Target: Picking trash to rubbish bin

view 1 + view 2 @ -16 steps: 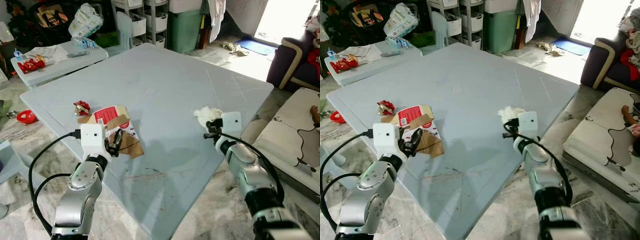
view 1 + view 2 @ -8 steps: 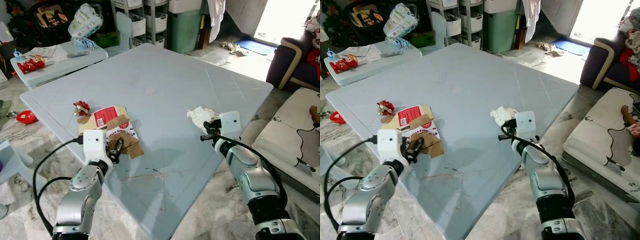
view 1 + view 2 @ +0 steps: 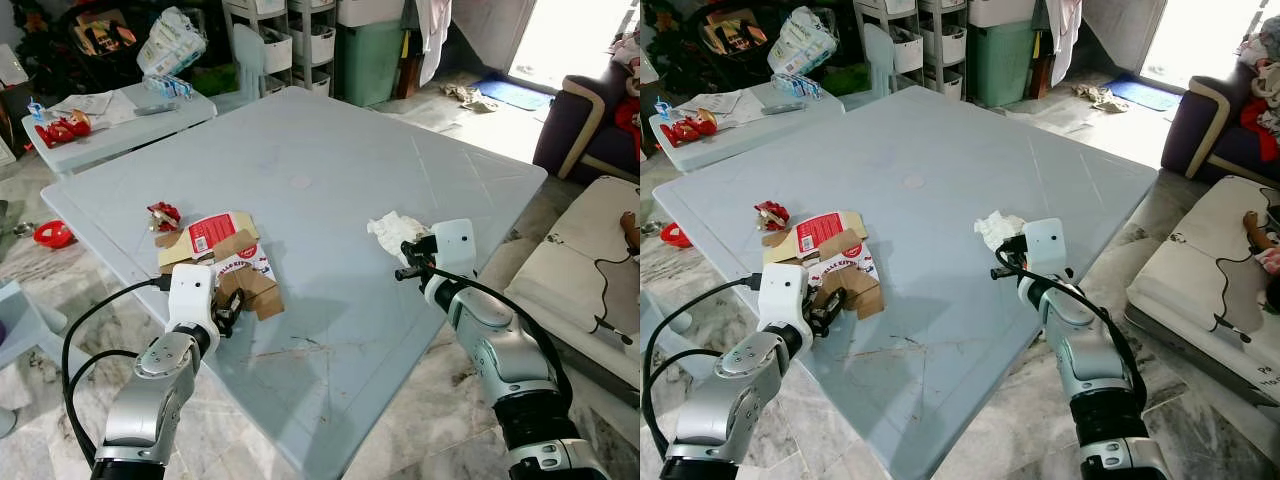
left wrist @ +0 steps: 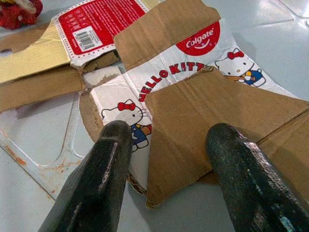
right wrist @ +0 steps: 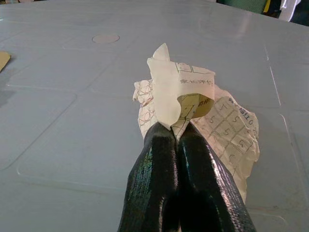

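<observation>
A flattened toothpaste box of brown and printed cardboard point(image 3: 225, 262) lies torn on the pale blue table point(image 3: 330, 150) near its front left edge. My left gripper point(image 3: 224, 312) is open, and its two fingers straddle the near edge of a brown cardboard flap point(image 4: 193, 101). A small red wrapper point(image 3: 163, 215) rests just beyond the box. On the right, my right gripper point(image 3: 402, 270) is shut on a crumpled white sheet of printed paper point(image 5: 203, 106), which is held a little above the table at the fingertips point(image 5: 166, 133).
A white side table point(image 3: 130, 120) with packets stands at the back left. Storage shelves and a green bin point(image 3: 368, 55) line the far wall. A sofa point(image 3: 590, 270) is close on the right. A red object point(image 3: 50, 233) lies on the marble floor.
My right gripper has drawn the crumpled paper to the left over the table. My left gripper has come down to the brown cardboard flap.
</observation>
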`<state>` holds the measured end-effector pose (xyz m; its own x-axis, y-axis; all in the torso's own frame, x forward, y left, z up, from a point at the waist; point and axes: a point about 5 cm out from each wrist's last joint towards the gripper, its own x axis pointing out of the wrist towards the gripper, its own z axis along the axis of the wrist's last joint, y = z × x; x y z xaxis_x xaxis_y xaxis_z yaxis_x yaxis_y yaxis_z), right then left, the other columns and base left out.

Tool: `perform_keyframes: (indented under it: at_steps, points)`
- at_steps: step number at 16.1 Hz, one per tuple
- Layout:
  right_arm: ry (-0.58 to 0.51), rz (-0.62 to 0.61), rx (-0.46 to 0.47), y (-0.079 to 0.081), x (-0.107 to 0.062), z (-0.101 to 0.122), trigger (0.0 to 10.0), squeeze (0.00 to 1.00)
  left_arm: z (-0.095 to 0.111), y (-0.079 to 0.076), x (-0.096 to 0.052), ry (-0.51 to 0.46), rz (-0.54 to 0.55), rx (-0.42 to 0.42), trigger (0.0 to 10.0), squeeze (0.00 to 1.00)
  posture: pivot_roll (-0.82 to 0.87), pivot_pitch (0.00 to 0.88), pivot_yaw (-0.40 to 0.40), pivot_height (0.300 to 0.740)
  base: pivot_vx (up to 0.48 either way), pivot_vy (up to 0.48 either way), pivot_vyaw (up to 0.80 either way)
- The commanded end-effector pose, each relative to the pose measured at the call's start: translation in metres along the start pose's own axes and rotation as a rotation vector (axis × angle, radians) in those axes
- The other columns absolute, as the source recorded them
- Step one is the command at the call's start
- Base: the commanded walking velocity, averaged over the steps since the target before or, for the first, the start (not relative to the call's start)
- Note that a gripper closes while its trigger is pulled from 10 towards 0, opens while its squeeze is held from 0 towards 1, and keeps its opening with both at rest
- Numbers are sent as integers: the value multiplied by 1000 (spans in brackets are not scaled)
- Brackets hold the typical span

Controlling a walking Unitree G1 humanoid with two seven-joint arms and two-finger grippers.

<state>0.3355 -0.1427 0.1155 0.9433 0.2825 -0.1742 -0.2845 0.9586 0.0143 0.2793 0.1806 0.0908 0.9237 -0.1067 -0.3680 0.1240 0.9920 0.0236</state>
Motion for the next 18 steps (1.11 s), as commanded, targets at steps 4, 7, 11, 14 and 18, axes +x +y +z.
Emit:
perform_keyframes:
  at_steps: [4, 7, 11, 14, 18]
  points:
    - [-6, 2, -5, 1, 0, 4, 0, 0, -23, -3, -2, 116, -66, 70, 10000, 0, 51, 0, -20, 740, 0, 0, 0]
    - [-5, -3, -5, 0, -1, 4, 0, 0, -23, -5, -2, 111, -96, 76, 0, 0, 47, 0, -18, 740, 0, 0, 0]
    - [-3, -4, -5, -1, -2, 4, 0, 0, -22, -13, -3, 90, -116, 61, 0, 0, 45, 0, -18, 740, 0, 0, 0]
    - [-4, -2, -7, 0, -2, 3, 0, 0, -14, -17, -1, 36, -93, 46, 0, 0, 45, 0, -19, 740, 0, 0, 0]
    - [-3, -2, -9, 0, -1, 4, 0, 0, -10, -17, -1, 8, -79, 27, 0, 0, 44, 0, -18, 740, 0, 0, 0]
